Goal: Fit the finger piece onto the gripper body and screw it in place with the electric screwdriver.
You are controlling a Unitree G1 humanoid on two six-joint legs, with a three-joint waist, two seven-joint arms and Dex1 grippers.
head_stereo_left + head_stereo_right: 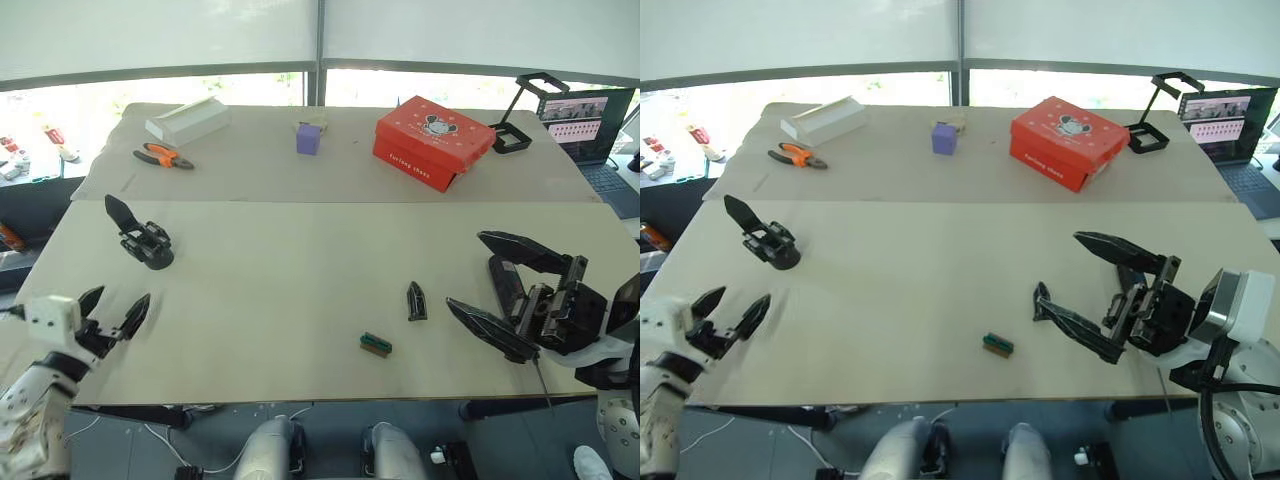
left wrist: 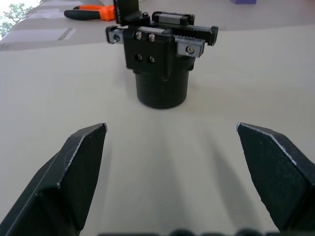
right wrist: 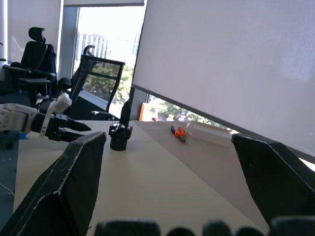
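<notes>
Left gripper [image 1: 112, 305]: low at the table's near left corner, its two black fingers spread apart and holding nothing; it points toward the gripper body, which stands just beyond the fingertips in the left wrist view.

Right gripper [image 1: 495, 285]: raised over the near right part of the table, fingers set wide apart and empty (one finger high, the other low and angled toward the table centre).

Table [image 1: 280, 300]: two pale beige tops set end to end, a seam running across between them.

Far top: orange-handled pliers [image 1: 163, 155], a white box [image 1: 188, 121], a small purple cube [image 1: 308, 139], a red box [image 1: 432, 142] and a black stand [image 1: 520, 115]; a laptop [image 1: 590, 125] sits at the far right.

Room: white roller blinds drawn most of the way down over windows, with daylight in a strip beneath; black office chairs [image 3: 96, 78] show past the table in the right wrist view.

Gripper body [image 1: 145, 240]: chunky black mechanism on the near top's left side, upright on a round base, with screws and side brackets visible and one pointed finger sticking up toward the far left.

Finger piece [image 1: 416, 301]: small black tapered piece lying flat right of centre, near the right gripper's lower finger.

Green-and-brown block [image 1: 376, 344]: lying near the front edge, just beside the finger piece.
</notes>
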